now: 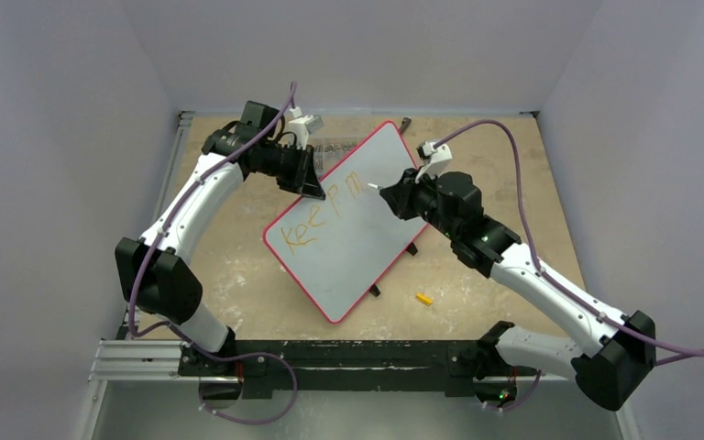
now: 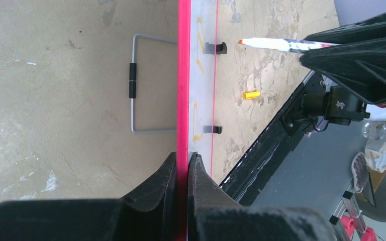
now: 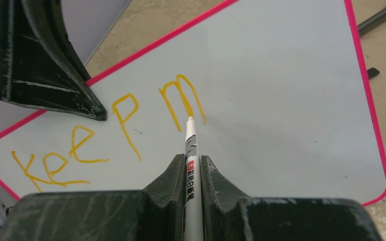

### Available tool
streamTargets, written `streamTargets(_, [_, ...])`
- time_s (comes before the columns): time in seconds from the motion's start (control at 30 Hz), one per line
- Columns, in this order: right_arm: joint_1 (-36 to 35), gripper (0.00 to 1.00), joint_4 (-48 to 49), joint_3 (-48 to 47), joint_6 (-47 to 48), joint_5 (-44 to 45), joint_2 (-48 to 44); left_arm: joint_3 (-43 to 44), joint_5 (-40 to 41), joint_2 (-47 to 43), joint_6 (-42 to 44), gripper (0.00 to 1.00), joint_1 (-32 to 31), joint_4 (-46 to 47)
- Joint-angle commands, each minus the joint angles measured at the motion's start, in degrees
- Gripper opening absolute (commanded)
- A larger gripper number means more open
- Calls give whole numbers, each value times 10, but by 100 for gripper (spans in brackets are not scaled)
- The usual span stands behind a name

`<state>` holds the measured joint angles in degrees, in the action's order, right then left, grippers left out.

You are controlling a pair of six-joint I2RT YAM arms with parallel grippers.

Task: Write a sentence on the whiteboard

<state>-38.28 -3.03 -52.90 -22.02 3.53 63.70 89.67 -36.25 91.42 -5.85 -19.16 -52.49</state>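
Nearest, a yellow cap [image 1: 423, 299] lies on the bench [image 1: 238, 275] toward its near edge; the whiteboard [image 1: 367, 238] sits mid-bench, turned askew; the sentence [image 3: 128, 131] reads "Keep m" in orange; right jaws clamp the pen [image 3: 190, 150], tip off the board; farther back, left jaws pinch the whiteboard's red frame.

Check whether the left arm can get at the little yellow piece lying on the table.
Probably not as things stand: the left gripper is shut on the whiteboard at its red edge, and the board lies between it and the yellow piece.
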Motion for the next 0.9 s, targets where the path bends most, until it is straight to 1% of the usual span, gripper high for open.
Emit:
streamTargets(0.0, [-1,0,16,-29,15,23,-25,28,34,28,70,0,1,-16])
streamTargets(0.07, [1,0,17,-36,23,32,-16,32,26,35,74,0,1,-19])
streamTargets(0.17, [9,0,26,-48,26,22,7,41,12,48,78,0,1,-26])
streamTargets(0.37, [20,0,27,-73,32,18,52,44,10,54,78,0,1,-25])
streamTargets(0.47, [25,0,43,-80,34,15,68,43,13,54,78,0,1,-26])
streamTargets(0.87, [35,0,58,-97,35,-11,106,42,10,53,78,0,1,-26])
